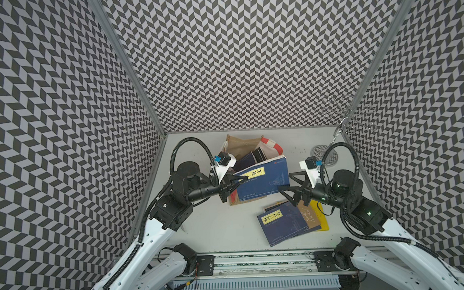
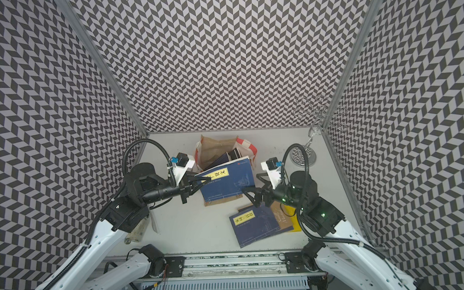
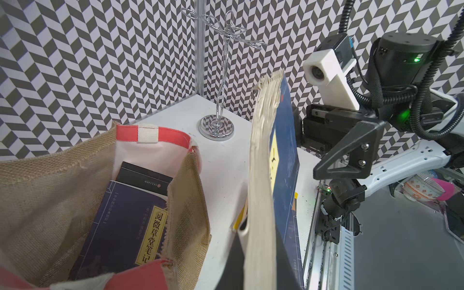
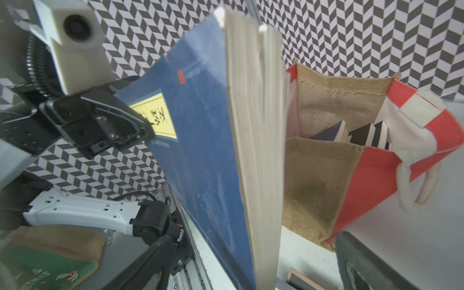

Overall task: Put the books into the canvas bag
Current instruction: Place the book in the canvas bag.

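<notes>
Several books sit inside the tan jute bag (image 1: pixel 241 146); my left pincer (image 1: pixel 244 179) clamps a navy, yellow-labelled paperback (image 1: pixel 264 181) above it, right pincer (image 1: pixel 286 183) gapes empty, book pile (image 1: pixel 289 220) left.

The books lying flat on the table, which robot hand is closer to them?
Right. The right gripper hangs open high over the table, nearer the stack of books; the left gripper is over by the canvas bag, shut on a blue book.
</notes>
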Robot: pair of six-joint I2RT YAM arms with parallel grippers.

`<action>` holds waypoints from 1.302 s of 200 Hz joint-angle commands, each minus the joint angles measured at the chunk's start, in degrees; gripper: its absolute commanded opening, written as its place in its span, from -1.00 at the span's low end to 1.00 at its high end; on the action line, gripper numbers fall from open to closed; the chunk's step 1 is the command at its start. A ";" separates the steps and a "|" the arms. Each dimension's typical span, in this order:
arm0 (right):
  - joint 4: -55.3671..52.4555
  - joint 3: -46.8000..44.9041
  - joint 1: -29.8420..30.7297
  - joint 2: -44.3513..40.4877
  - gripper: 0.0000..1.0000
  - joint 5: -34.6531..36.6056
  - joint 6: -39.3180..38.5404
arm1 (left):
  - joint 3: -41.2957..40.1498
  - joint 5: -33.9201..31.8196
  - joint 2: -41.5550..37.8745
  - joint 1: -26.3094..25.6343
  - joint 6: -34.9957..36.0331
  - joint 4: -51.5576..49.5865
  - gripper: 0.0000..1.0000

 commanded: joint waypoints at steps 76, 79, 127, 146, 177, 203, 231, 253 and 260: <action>26.34 -2.54 -3.23 2.54 0.04 -21.41 12.00 | -3.65 9.57 0.35 7.24 -10.34 17.99 -1.00; 27.12 -2.55 -3.23 2.77 0.03 -21.63 12.26 | -3.75 9.74 0.51 7.19 -10.54 18.34 -1.00; 37.83 -2.37 -3.23 6.06 -0.29 -18.05 19.06 | -7.05 10.69 0.64 8.67 -17.86 28.14 -1.00; 39.68 -1.23 -3.23 7.08 -0.74 -16.88 20.85 | -7.31 9.59 1.38 9.16 -19.63 29.11 -1.00; 30.79 6.35 -3.87 9.92 -1.00 -9.21 19.71 | -5.57 6.14 4.20 10.76 -20.68 26.89 -0.47; 12.89 20.13 -5.74 17.22 -1.00 -2.05 15.37 | -0.69 0.25 8.26 12.42 -18.78 18.10 0.52; -1.81 32.37 -6.37 25.63 -1.00 5.18 9.95 | 4.95 -11.09 13.20 13.07 -13.73 6.36 0.56; -7.98 39.16 -6.39 30.91 -1.00 6.32 7.53 | 8.79 -17.88 18.02 13.26 -11.44 -1.11 0.54; -9.46 40.85 -6.39 32.22 -1.00 6.46 6.79 | 9.81 -19.27 19.56 13.25 -10.76 -2.84 0.53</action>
